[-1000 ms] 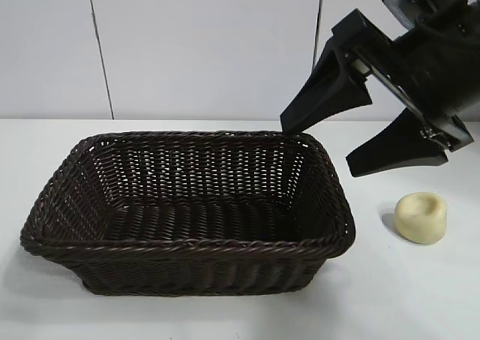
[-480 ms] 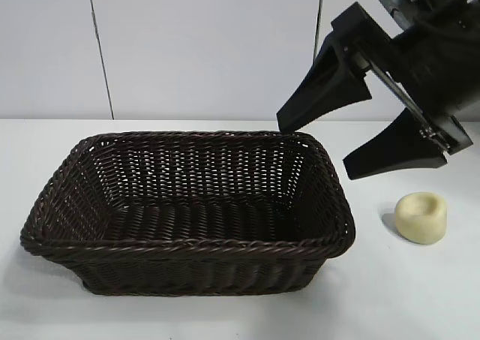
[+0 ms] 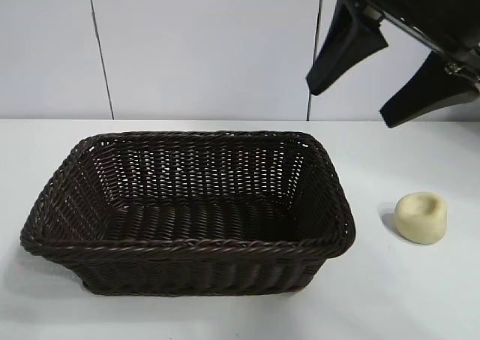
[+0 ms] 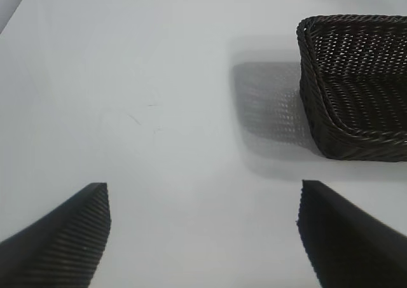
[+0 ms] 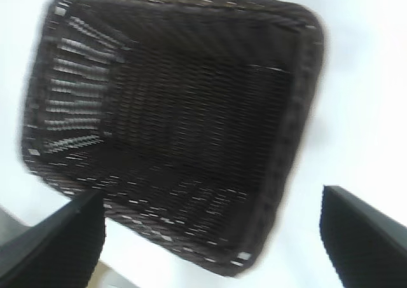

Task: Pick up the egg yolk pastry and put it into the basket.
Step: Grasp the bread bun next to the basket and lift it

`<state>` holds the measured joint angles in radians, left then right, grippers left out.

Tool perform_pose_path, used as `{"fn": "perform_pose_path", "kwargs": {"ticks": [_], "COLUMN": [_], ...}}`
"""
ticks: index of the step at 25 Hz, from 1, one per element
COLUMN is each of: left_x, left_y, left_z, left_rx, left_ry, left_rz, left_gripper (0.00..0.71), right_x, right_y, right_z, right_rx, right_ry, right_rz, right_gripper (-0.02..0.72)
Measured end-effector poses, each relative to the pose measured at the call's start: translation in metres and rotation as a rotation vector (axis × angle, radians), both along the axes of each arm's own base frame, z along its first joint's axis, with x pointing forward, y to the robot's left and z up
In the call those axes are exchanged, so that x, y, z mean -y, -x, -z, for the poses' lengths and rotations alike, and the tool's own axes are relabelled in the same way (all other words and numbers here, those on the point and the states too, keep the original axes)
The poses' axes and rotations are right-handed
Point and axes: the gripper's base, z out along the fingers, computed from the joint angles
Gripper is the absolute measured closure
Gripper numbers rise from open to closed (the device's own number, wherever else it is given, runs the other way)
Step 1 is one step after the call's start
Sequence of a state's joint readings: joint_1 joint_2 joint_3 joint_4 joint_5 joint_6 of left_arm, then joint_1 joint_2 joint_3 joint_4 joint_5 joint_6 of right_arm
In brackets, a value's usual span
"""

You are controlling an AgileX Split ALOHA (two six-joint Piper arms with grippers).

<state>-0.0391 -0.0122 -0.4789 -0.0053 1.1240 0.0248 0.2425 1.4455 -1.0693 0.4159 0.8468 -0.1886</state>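
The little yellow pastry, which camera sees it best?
The exterior view. There the small pale cream-yellow round pastry sits in full view on the white table, apart from the dark brown woven wicker basket, on its right. The left wrist view and the right wrist view show only the basket and table, no pastry.

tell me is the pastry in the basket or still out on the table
Out. The egg yolk pastry sits on the white table to the right of the basket, apart from its rim; nothing lies inside.
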Motion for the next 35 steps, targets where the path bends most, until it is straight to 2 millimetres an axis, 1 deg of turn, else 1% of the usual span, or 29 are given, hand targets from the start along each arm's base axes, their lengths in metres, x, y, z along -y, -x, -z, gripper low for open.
{"fn": "perform_pose_path", "kwargs": {"ticks": [2,4,10,12,15,18,23,27,30,33,35], "left_x": [0.000,0.000,0.000,0.000,0.000,0.000,0.000,0.000,0.000,0.000,0.000], "left_y": [0.000,0.000,0.000,0.000,0.000,0.000,0.000,0.000,0.000,0.000,0.000], "left_z": [0.000,0.000,0.000,0.000,0.000,0.000,0.000,0.000,0.000,0.000,0.000], "left_rx": [0.000,0.000,0.001,0.001,0.001,0.001,0.001,0.001,0.001,0.001,0.001], "left_ry": [0.000,0.000,-0.004,-0.004,0.000,0.000,0.000,0.000,0.000,0.000,0.000], "left_rz": [0.000,0.000,-0.003,-0.003,0.000,0.000,0.000,0.000,0.000,0.000,0.000], "left_gripper": [0.121,0.121,0.121,0.121,0.121,0.121,0.121,0.121,0.121,0.121,0.121], "right_x": [0.009,0.022,0.072,0.081,0.082,0.082,0.083,0.085,0.086,0.086,0.086], "right_y": [-0.001,-0.004,-0.014,-0.017,-0.023,-0.032,-0.050,-0.064,-0.070,-0.074,-0.076], "right_z": [0.002,0.003,0.006,0.011,0.023,0.037,0.074,0.105,0.123,0.136,0.141], "right_rx": [-0.011,-0.022,-0.039,-0.057,-0.092,-0.116,-0.184,-0.205,-0.217,-0.227,-0.228], "right_ry": [0.066,0.091,0.103,0.109,0.117,0.122,0.136,0.142,0.148,0.148,0.146], "right_rz": [0.025,0.074,0.246,0.273,0.267,0.269,0.279,0.312,0.327,0.340,0.348], "right_gripper": [0.050,0.050,0.050,0.050,0.050,0.050,0.050,0.050,0.050,0.050,0.054]}}
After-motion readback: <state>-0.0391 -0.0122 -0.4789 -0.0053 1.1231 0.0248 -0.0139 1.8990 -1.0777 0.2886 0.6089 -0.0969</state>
